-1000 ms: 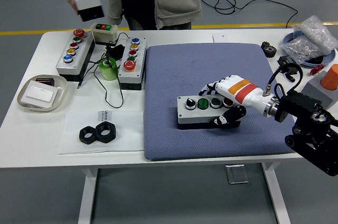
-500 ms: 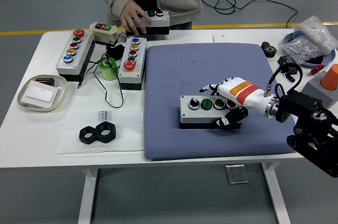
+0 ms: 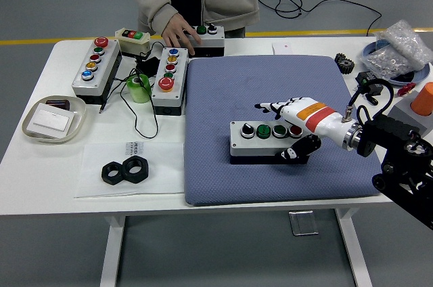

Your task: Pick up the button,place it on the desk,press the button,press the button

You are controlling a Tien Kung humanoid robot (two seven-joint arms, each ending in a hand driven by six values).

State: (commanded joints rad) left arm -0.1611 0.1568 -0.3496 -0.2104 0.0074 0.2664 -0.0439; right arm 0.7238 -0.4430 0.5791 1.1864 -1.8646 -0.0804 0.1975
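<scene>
1. while the right hand [image 3: 289,124] reaches in from the right edge of the table [image 3: 61,165], it hovers open over the right end of a grey button box [image 3: 265,139] lying on the blue mat [image 3: 270,84].
2. its white fingers [image 3: 270,107] are spread above the box, and the thumb [image 3: 298,152] stands apart from them, so the hand is not closed around the box.
3. the box sits flat near the middle of the mat, closer to the near edge, with a row of four round buttons on top: one black and white, two green, and one red next to the palm.
4. at the far edge a person's hand [image 3: 177,30] rests on a second button box [image 3: 205,37], which sits on the table just beyond the mat's far left corner.
5. three more button boxes stand toward the far left corner: a long one with five coloured buttons [image 3: 97,65], a small cream one [image 3: 134,41], and another long one [image 3: 168,79] just beside the mat's left edge.
6. a green roll of tape [image 3: 139,88] stands between the two long boxes.
7. a shallow tray [image 3: 54,119] lies by the left edge, and two black nuts [image 3: 126,170] sit on a sheet near the near edge.
8. a bag of small parts [image 3: 399,53] rests at the far right corner.
</scene>
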